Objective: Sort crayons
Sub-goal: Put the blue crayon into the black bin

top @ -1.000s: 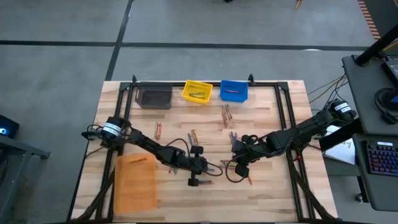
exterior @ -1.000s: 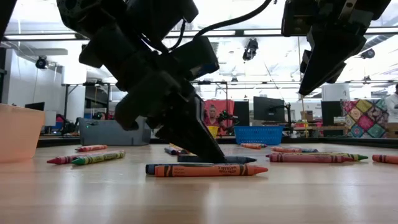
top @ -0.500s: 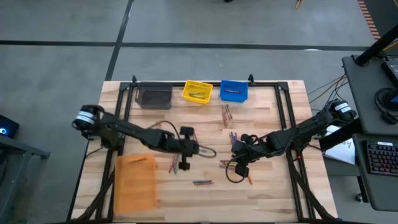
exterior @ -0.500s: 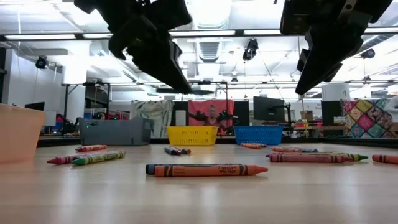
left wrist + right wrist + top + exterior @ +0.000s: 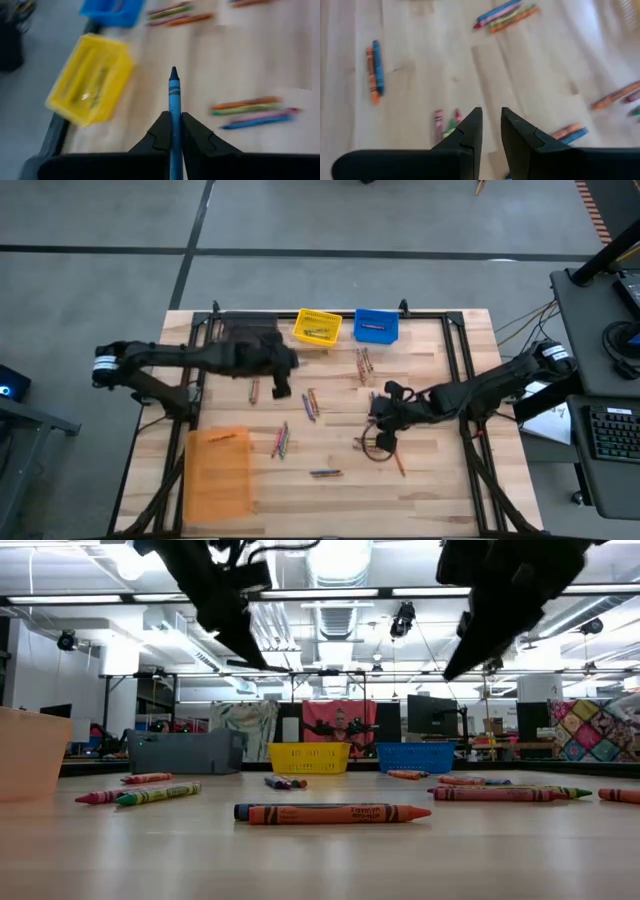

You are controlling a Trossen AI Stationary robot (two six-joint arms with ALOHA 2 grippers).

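The step in hand looks like a carry: the left gripper, in the upper left part of the table in the high view, has its fingers clamped on a blue crayon that sticks out forward between them in the left wrist view. The left arm reaches in from the left edge, stretched long across the gray bin, and the gripper hangs above the wood, not touching it. The next move, I think, calls for bringing the blue crayon over the gray bin at the top left, just left of the yellow bin, and then opening the fingers there. Other crayons lie scattered on the table in small groups at the centre, and an orange bin stands lower left. The right gripper waits right of centre, its fingers a little apart and holding nothing, above loose crayons
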